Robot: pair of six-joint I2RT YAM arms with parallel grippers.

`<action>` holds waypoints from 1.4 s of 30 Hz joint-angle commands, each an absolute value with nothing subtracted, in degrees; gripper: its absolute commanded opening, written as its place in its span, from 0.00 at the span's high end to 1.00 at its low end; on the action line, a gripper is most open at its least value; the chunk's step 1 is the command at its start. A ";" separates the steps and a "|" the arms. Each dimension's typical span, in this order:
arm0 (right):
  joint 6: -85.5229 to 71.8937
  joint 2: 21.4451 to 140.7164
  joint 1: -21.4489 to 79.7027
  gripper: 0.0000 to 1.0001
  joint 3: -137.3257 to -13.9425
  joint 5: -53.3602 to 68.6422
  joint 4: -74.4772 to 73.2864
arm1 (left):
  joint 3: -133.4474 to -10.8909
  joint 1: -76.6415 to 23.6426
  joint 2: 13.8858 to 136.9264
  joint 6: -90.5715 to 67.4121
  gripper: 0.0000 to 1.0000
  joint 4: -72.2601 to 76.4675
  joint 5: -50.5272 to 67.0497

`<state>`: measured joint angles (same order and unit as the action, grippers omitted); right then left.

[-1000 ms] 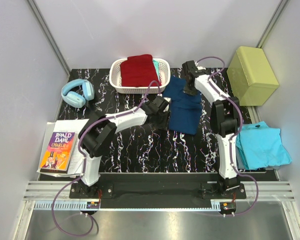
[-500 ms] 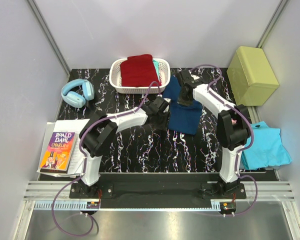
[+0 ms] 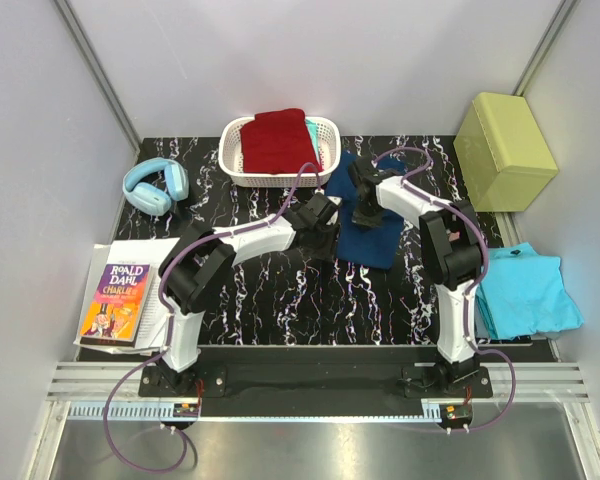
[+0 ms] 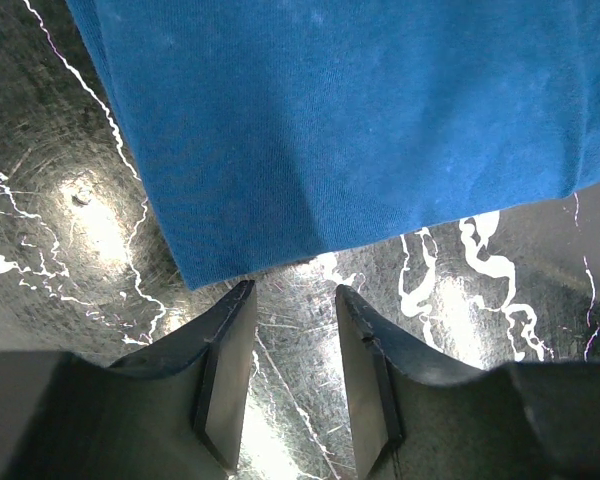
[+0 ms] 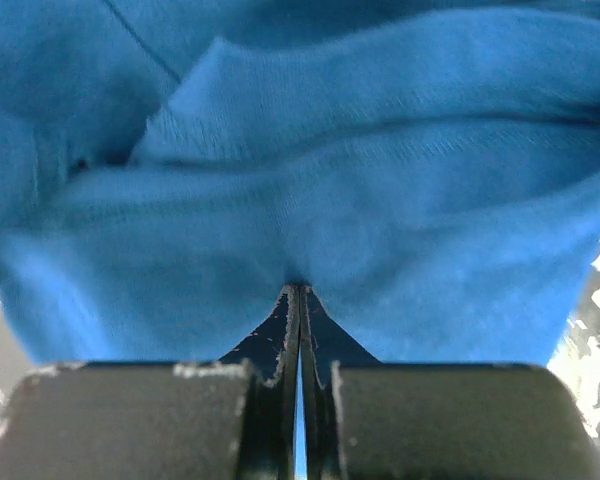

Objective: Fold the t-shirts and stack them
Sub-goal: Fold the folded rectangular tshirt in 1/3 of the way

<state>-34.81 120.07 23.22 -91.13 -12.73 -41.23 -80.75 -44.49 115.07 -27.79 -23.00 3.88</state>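
My right gripper is shut and empty over the soft knit navy t-shirt, an oblong lying far-to-near. My left gripper gapes, holding nothing.

Navy t-shirt: centre-right of the top view, folded to a rough rectangle, its lower part flat and its upper part bunched and creased. Dark red t-shirt: upper centre, folded into a thick, neat pad. Turquoise t-shirt: right edge, folded flat, layers slightly skewed.
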 commanded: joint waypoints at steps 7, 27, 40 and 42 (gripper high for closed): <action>-35.42 126.38 21.71 1.00 -101.33 -14.06 -40.34 | -80.42 -44.30 111.71 -28.04 0.59 -22.50 3.16; -34.72 125.68 21.36 1.00 -100.72 -15.21 -41.66 | -90.33 -43.16 115.47 -26.54 0.43 -23.55 0.35; -34.63 126.30 21.27 1.00 -100.99 -14.33 -41.66 | -93.00 -39.99 122.52 -28.91 0.49 -24.52 4.74; -34.45 126.47 21.27 1.00 -101.07 -14.41 -41.66 | -90.01 -39.99 122.17 -29.27 0.49 -23.21 5.01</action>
<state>-34.79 126.61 21.37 -100.77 -12.99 -41.80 -93.01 -39.57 123.28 -28.01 -24.86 2.96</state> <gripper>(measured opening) 0.010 0.514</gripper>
